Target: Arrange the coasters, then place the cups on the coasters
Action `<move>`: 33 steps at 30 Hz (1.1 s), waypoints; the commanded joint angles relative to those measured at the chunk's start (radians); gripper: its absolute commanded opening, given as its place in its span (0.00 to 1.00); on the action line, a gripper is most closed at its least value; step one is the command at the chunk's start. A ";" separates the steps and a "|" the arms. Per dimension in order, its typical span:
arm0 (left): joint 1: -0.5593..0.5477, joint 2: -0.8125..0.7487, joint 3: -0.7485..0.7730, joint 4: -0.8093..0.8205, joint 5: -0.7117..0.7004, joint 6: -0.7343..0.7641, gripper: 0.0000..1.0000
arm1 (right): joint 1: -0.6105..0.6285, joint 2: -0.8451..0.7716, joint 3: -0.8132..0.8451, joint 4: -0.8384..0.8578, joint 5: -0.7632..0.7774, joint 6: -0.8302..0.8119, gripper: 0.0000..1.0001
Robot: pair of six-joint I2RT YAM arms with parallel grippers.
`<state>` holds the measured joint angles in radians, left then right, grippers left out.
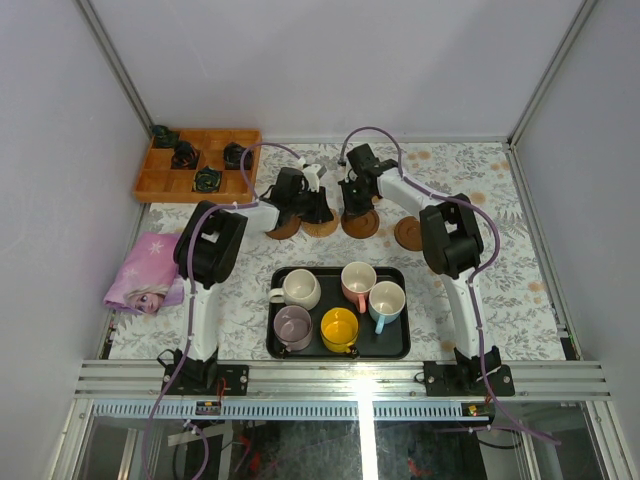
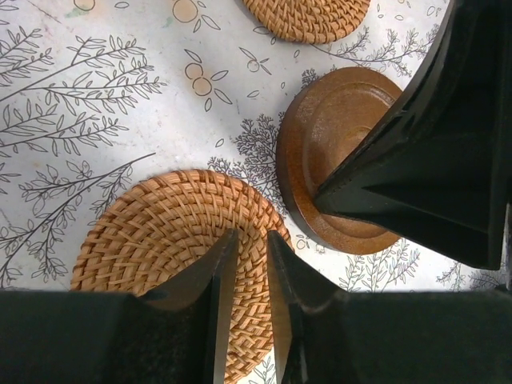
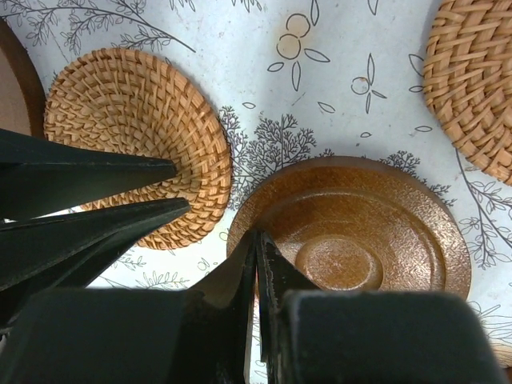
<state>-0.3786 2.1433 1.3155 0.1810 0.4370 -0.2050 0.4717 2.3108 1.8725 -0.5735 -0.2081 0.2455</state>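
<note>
At 12 o'clock of tray (image 1: 392, 343): left gripper (image 2: 251, 236) barely apart over woven coaster (image 2: 160, 240), right gripper (image 3: 256, 240) closed at brown coaster (image 3: 352, 232) rim. Crowded; you may bump, skew coasters.

R jaws closed over brown coaster (image 3: 376, 228) rim, w/ woven coaster (image 3: 128, 112) just left.

Cups: five, namely one cream cup (image 1: 298, 289), one pink-handled cup (image 1: 357, 279), one blue-handled cup (image 1: 387, 300), one lilac cup (image 1: 292, 325) and one yellow cup (image 1: 339, 328).
Coasters in view: five, being three dark brown coasters (image 3: 368, 240) and two woven coasters (image 3: 120, 104).
Black tray (image 1: 388, 341): one.
Orange compartment box (image 1: 158, 184): one, containing four small dark items (image 1: 207, 180).
Pink printed cloth (image 1: 140, 280): one.
Robot arms: two, the left arm (image 1: 208, 245) and the right arm (image 1: 452, 235).
</note>
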 commanded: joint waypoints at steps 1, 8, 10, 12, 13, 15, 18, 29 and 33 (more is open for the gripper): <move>0.021 -0.008 -0.020 -0.083 -0.044 0.023 0.23 | 0.022 -0.018 0.028 -0.037 0.011 -0.013 0.04; 0.027 -0.114 0.018 -0.077 -0.035 0.036 0.29 | 0.005 -0.083 0.146 -0.023 0.131 -0.050 0.05; 0.029 -0.145 0.027 -0.082 -0.041 0.040 0.31 | -0.017 -0.094 0.163 0.002 0.150 -0.044 0.05; 0.034 -0.174 0.028 -0.085 -0.042 0.039 0.32 | -0.049 -0.087 0.176 0.022 0.159 -0.031 0.06; 0.038 -0.186 0.024 -0.084 -0.040 0.036 0.32 | -0.070 -0.073 0.194 0.020 0.156 -0.024 0.06; 0.044 -0.215 0.012 -0.078 -0.032 0.031 0.33 | -0.114 -0.028 0.245 -0.002 0.142 -0.010 0.05; 0.050 -0.241 -0.004 -0.072 -0.025 0.022 0.34 | -0.151 0.035 0.307 -0.028 0.148 -0.006 0.05; 0.054 -0.287 -0.051 -0.085 -0.062 0.018 0.35 | -0.173 0.105 0.304 0.058 0.113 -0.020 0.05; 0.056 -0.293 -0.067 -0.081 -0.069 0.014 0.35 | -0.173 0.116 0.295 0.075 0.099 -0.027 0.05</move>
<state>-0.3309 1.8847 1.2675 0.0921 0.3908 -0.1875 0.2893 2.4481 2.1559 -0.5621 -0.0750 0.2279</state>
